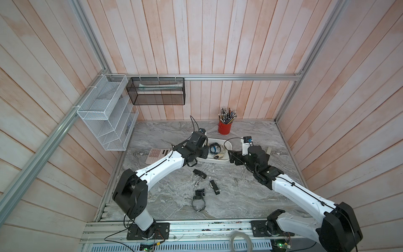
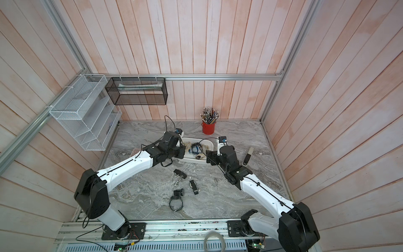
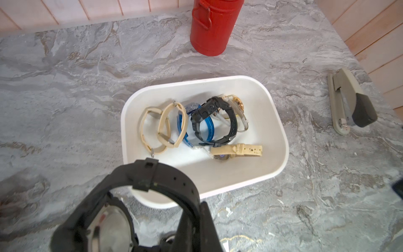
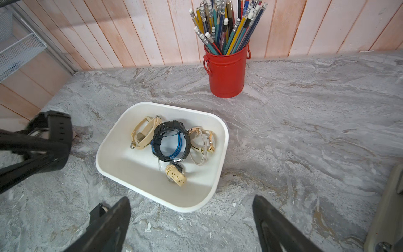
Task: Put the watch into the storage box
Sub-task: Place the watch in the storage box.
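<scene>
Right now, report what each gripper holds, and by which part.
The left gripper pinches the black watch by its holed strap; the right gripper stands open, holding nothing.

No legible text in any view. Calculator (image 1: 157, 154) keys are too small in a top view; pencils (image 4: 226, 26) in the red cup (image 4: 226, 74) possibly carry print, but it's blurred. Watches (image 3: 209, 122) in the storage box (image 3: 272, 135) show no readable brand or dial digits.

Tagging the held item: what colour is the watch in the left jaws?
The watch is black; clearest in the left wrist view.
</scene>
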Controlling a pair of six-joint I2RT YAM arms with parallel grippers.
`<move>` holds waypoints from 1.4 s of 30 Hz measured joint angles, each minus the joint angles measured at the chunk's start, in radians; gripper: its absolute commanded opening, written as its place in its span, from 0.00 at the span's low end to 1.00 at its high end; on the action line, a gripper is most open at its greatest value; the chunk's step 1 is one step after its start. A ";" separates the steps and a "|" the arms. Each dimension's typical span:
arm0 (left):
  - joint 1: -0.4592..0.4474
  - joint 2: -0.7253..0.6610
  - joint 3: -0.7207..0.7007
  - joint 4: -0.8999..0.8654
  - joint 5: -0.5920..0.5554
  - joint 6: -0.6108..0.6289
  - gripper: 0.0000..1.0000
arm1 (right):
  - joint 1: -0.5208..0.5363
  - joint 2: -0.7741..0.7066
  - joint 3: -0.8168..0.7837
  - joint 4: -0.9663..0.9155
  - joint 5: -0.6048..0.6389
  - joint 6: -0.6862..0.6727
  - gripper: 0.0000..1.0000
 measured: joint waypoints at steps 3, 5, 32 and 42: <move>0.018 0.063 0.039 0.035 0.030 0.021 0.00 | 0.000 -0.013 -0.006 -0.002 0.008 -0.001 0.89; 0.032 0.093 0.049 0.057 0.058 0.031 0.00 | 0.000 -0.018 -0.007 -0.006 0.017 -0.002 0.90; 0.090 0.317 0.107 0.122 0.240 -0.007 0.72 | -0.006 -0.031 -0.010 -0.028 0.041 -0.010 0.89; 0.090 -0.015 -0.027 0.231 0.272 -0.061 1.00 | -0.006 -0.029 -0.010 -0.025 0.034 -0.008 0.89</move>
